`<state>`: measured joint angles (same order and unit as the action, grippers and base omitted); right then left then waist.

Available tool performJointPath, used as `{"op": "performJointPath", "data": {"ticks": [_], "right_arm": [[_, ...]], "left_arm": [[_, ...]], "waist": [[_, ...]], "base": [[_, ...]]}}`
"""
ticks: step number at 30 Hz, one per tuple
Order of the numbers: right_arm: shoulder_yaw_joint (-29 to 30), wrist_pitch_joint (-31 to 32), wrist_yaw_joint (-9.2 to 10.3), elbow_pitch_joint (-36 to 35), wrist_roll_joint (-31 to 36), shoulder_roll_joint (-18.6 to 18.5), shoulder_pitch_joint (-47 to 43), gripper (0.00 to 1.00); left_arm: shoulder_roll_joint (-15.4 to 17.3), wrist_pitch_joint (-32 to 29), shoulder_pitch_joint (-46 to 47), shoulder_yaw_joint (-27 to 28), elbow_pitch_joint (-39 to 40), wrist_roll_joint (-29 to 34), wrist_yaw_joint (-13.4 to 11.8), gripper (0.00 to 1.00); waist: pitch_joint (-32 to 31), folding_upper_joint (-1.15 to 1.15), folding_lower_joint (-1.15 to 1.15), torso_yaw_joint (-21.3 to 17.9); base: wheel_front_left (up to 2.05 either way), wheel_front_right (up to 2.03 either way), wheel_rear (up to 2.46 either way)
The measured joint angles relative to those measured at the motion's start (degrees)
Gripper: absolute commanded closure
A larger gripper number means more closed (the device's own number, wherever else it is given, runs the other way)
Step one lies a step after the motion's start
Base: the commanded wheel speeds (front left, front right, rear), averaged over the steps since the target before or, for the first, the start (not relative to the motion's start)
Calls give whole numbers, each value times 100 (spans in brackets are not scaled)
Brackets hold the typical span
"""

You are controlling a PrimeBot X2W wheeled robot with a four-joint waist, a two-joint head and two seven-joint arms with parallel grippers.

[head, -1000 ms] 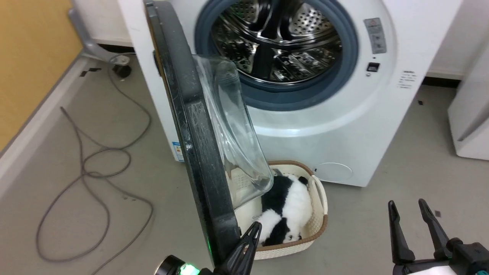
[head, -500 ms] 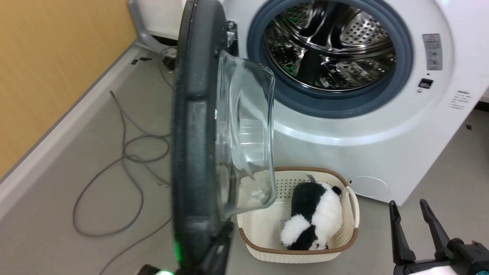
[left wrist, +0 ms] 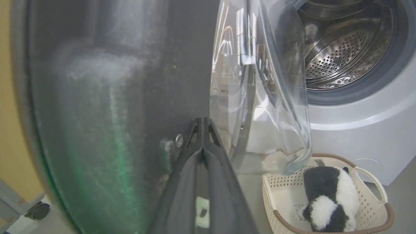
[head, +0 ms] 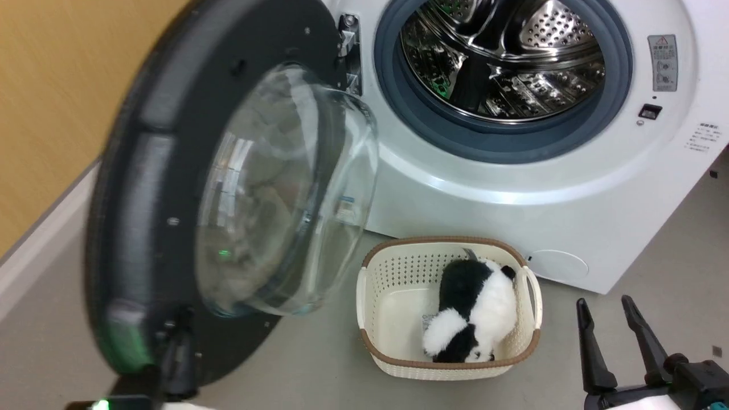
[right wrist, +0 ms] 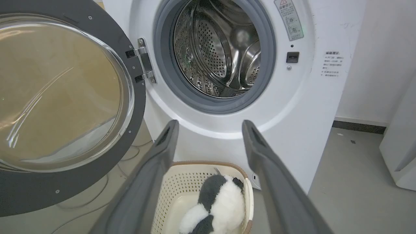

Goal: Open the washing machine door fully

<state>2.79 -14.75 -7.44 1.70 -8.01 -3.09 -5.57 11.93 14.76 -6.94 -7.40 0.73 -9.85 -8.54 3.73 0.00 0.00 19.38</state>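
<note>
With the washing machine door (head: 142, 188) hinged wide at the left of the washing machine (head: 512, 193), we would press the left gripper (left wrist: 202, 130), fingers together, against its black inner ring, following the hinge arc gently, while the right gripper (head: 603, 304) hangs idle, fingers apart.

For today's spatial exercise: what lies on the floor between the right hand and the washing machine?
A cream basket holding a black-and-white plush toy; the right wrist view shows it beyond the open right hand, before the washing machine.
</note>
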Motion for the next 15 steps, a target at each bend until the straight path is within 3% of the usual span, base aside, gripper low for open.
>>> {"op": "performJointPath", "data": {"ticks": [6, 15], "right_arm": [[29, -1, -1, 16, 8, 2, 43, 0], [57, 0, 0, 33, 52, 2, 176, 0]], "left_arm": [[9, 0, 307, 742, -220, -336, -143, 100], [48, 0, 872, 1744, -754, -606, -123, 100]], "waist": [[131, 0, 0, -124], [394, 0, 0, -350]], "base": [[0, 0, 0], [0, 0, 0]]}}
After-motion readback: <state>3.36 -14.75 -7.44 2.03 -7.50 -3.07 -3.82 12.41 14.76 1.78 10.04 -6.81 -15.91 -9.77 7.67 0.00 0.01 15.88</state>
